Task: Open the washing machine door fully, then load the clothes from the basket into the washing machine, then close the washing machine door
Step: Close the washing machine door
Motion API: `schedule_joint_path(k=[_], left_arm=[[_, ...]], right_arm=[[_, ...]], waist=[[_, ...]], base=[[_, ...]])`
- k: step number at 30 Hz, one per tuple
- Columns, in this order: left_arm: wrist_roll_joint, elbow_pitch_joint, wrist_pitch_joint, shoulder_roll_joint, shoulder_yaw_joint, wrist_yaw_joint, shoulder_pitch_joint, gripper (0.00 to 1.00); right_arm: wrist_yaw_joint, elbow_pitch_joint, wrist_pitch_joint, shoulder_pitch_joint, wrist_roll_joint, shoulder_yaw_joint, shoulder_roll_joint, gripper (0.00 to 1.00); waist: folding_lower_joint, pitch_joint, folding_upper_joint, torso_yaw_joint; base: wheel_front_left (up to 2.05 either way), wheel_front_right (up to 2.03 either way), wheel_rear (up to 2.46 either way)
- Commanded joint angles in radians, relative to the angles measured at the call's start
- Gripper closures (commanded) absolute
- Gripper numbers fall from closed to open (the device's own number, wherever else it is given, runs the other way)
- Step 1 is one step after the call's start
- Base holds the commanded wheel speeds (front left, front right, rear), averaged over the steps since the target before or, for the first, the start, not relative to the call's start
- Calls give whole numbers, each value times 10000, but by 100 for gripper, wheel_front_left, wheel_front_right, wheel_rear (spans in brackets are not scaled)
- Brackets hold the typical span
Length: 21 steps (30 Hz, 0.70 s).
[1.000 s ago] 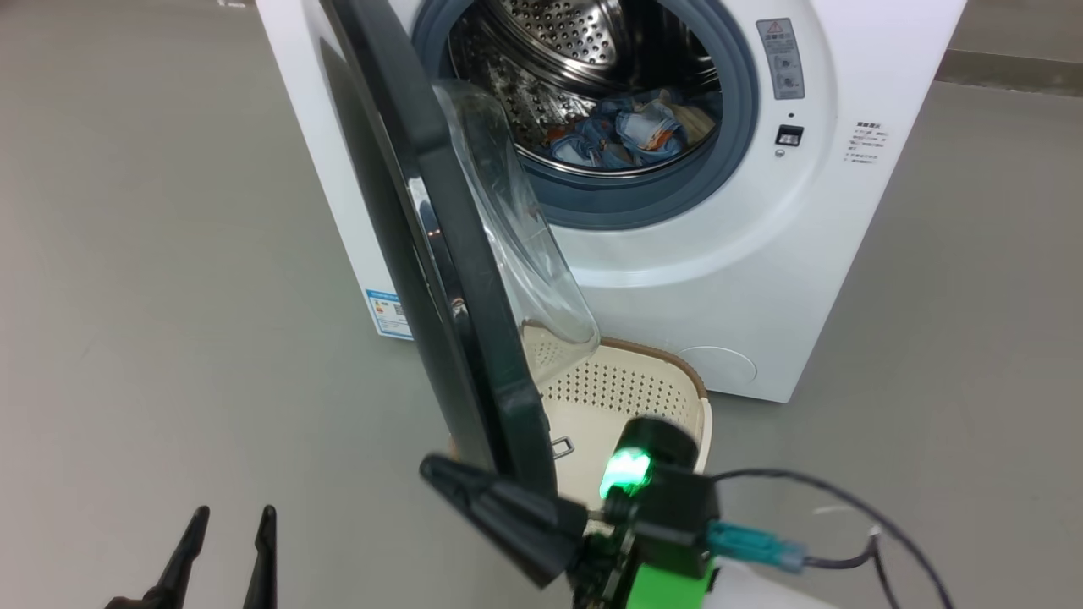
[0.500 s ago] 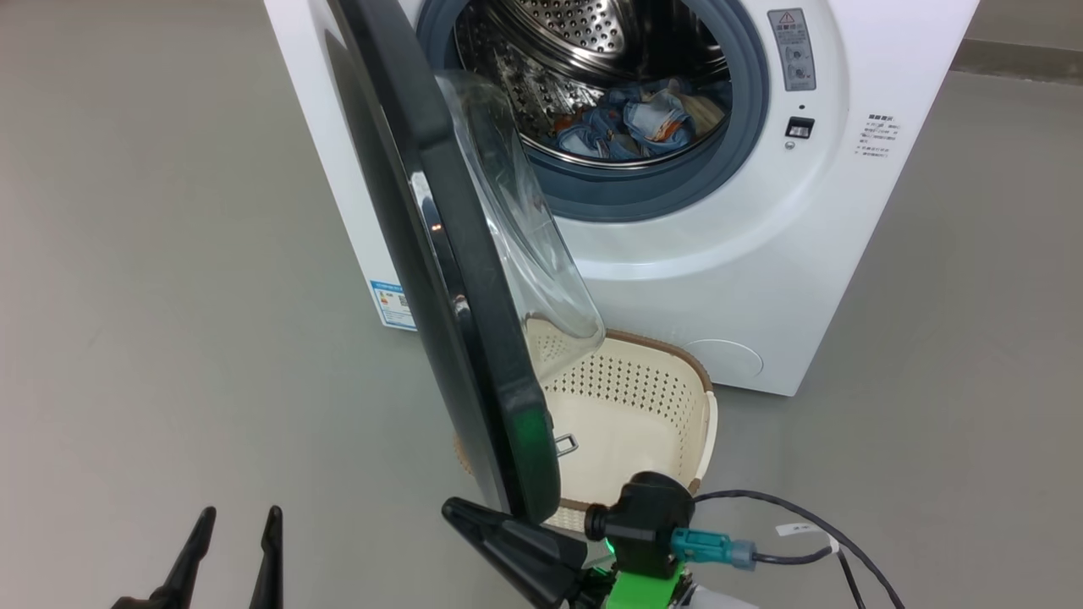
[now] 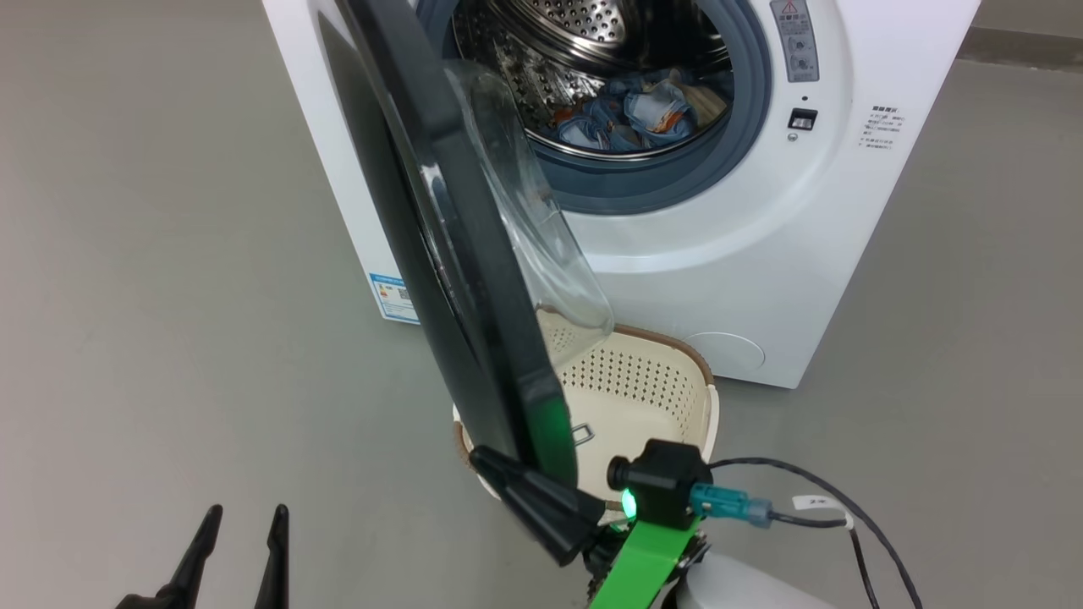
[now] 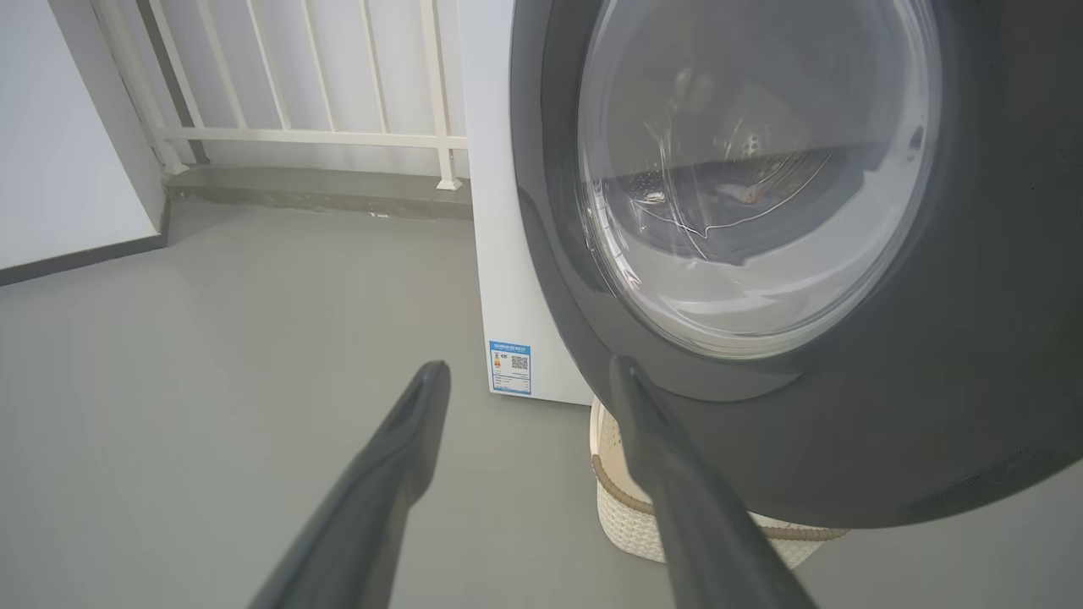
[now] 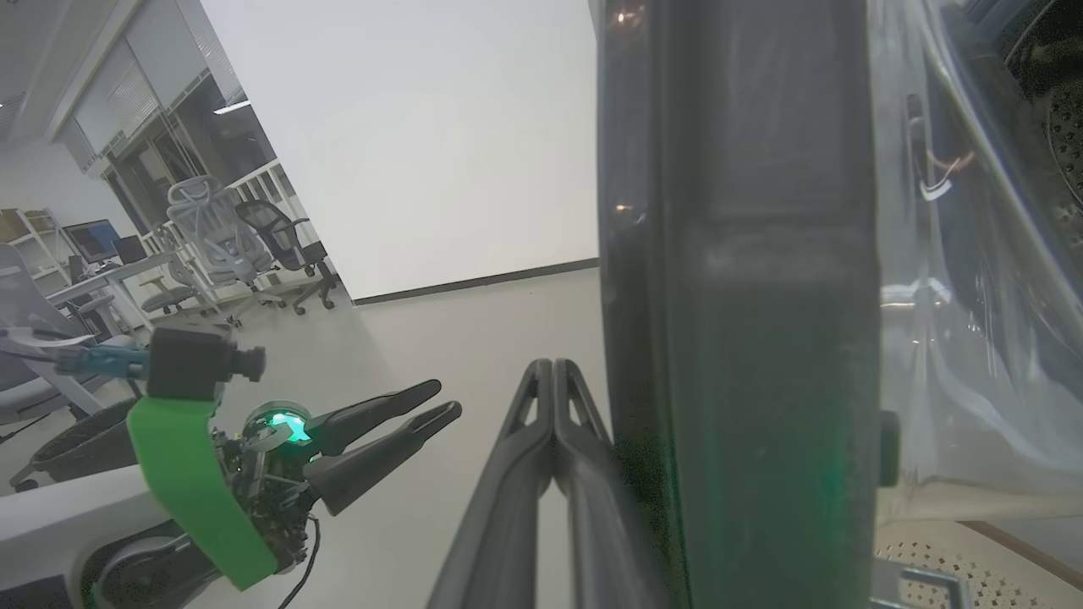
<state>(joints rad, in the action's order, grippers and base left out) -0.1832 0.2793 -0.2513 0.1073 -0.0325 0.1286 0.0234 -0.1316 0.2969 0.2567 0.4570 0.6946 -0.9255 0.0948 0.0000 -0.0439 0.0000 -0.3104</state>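
1. The washing machine door (image 3: 474, 279) was a glossy black ring. It showed edge-on in the head view, running from top centre down to lower centre. Its clear glass bowl (image 3: 525, 211) bulged off the right side toward the drum mouth. The door stood swung out from the washing machine (image 3: 719, 254), not shut.
2. The machine was white and boxy, at upper right of the head view. A grey-blue gasket (image 3: 643, 182) ringed the perforated steel drum (image 3: 575, 51). The clothes (image 3: 643, 118), light blue with orange-brown marks, lay in the drum's bottom.
3. The basket (image 3: 634, 381) was cream and perforated with a brown rim. It sat on the floor (image 3: 169, 296) at the machine's foot, under the door's lower edge.
4. The right end effector (image 3: 486, 461) had its fingers clenched together with nothing between them. The tips were at the door's lowest edge, on the outer side; contact could not be told.
5. The left end effector (image 3: 247, 512) was at lower left of the head view, fingers spread and released, holding nothing, apart from the door.
6. The left wrist view gave the door's outer face, a round window in a dark rim. It also gave a blue label (image 4: 510, 368) low on the machine's corner. The right wrist view gave the door's thickness close up at centre right, with a faint green glow (image 5: 833, 499) on it.
7. The floor was plain matte grey. A white railing (image 4: 321, 135) stood at upper left of the left wrist view. A white wall (image 5: 423, 127), office chairs (image 5: 279, 245) and desks (image 5: 110, 288) showed toward the left of the right wrist view.
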Motion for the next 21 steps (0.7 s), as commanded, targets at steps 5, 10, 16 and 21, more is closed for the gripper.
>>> schedule_joint_path(k=[5, 10, 16, 21], left_arm=[[94, -268, -105, 51, -305, 21, -449, 0], [115, -336, -105, -31, -237, 21, -502, 0], [132, -413, -105, -134, -75, 21, -666, 0], [175, -526, -105, -251, 171, 21, -921, 0]], right_arm=[[9, -63, 51, -2, -77, 864, 69, 100], [9, 30, 51, -24, -188, 1528, 317, 100], [9, 115, 51, 123, -316, 2391, 710, 100], [9, 206, 51, 513, -399, 3052, 1050, 100]], waist=[[0, -120, 0, 114], [0, -237, 0, 232], [0, -511, 0, 400], [0, -862, 0, 436]], base=[[0, 0, 0], [0, 0, 0], [0, 0, 0], [0, 0, 0]])
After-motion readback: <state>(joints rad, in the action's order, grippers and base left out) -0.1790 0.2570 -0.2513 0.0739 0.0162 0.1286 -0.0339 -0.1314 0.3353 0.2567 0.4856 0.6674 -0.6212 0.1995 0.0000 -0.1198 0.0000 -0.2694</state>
